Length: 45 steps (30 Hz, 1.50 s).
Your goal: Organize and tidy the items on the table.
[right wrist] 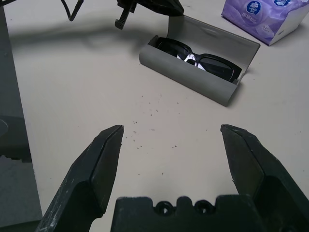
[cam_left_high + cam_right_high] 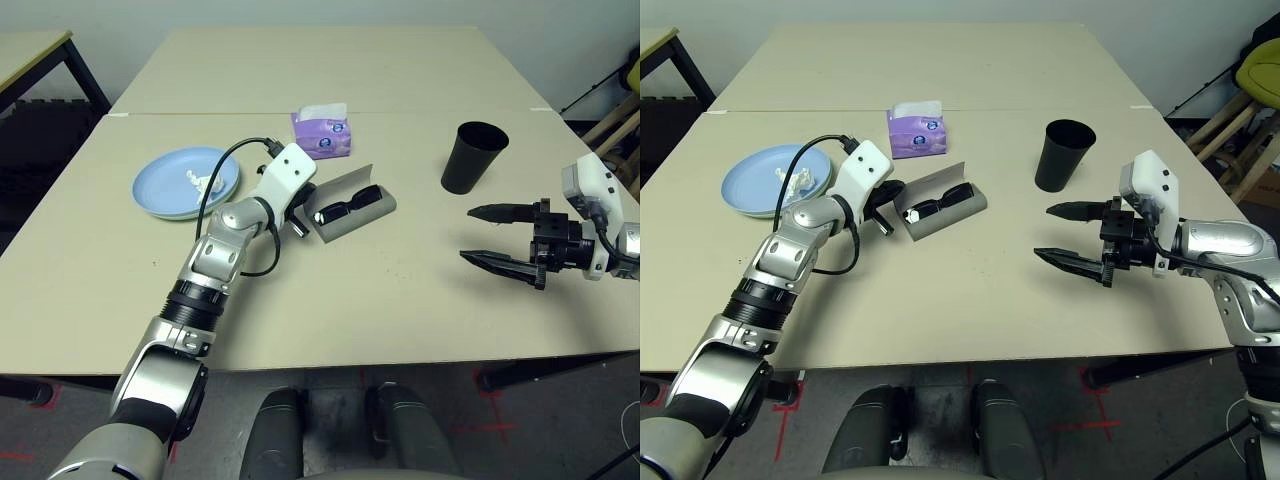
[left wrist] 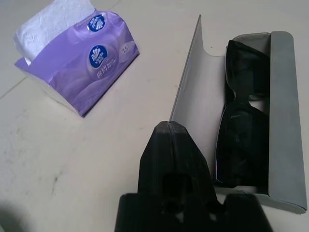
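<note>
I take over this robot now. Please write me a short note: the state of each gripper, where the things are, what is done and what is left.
Left gripper: shut, pinching the edge of the open lid of the case.
Right gripper: open, empty, above the table.
Sunglasses lie in the case. Paper wad on the blue plate. Cup upright. Tissue pack behind the case.
Done: sunglasses in.
Left: close the case.
</note>
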Motion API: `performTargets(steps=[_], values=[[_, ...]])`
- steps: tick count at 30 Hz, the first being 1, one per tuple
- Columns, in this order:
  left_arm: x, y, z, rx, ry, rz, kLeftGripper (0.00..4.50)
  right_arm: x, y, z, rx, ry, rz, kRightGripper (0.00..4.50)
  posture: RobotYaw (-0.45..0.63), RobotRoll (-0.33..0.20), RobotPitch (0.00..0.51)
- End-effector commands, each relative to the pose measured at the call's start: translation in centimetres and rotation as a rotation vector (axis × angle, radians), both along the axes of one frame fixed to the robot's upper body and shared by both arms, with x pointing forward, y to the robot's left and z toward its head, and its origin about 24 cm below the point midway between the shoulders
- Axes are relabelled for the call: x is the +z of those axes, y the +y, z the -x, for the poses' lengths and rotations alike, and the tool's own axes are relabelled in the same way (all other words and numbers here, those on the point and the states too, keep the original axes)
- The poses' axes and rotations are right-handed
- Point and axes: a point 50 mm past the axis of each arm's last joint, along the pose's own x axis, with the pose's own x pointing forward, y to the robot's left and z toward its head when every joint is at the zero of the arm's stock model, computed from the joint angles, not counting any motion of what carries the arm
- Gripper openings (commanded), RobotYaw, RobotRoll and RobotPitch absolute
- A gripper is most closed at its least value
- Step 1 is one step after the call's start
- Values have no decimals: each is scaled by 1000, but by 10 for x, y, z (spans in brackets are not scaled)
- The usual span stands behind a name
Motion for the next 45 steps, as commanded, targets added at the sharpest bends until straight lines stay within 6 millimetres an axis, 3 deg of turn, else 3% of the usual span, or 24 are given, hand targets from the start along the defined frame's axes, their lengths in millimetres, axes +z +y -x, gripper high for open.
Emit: performTargets(steps=[1, 5, 11, 29, 45], values=[[11, 0, 1, -13, 33, 52, 35, 2, -4, 1, -11, -5, 9, 4500, -77, 0, 105], [22, 6, 1, -5, 19, 54, 35, 0, -4, 0, -11, -1, 14, 4500, -69, 0, 103], [22, 12, -3, 26, 1, 30, 35, -1, -4, -2, -8, 1, 19, 4500, -64, 0, 97], [-4, 10, -17, 84, -9, -152, 35, -1, -10, 7, -25, 10, 36, 4500, -106, 0, 107], [-2, 2, 7, -39, 79, -81, 35, -1, -10, 2, -25, 12, 56, 4500, -74, 0, 107]])
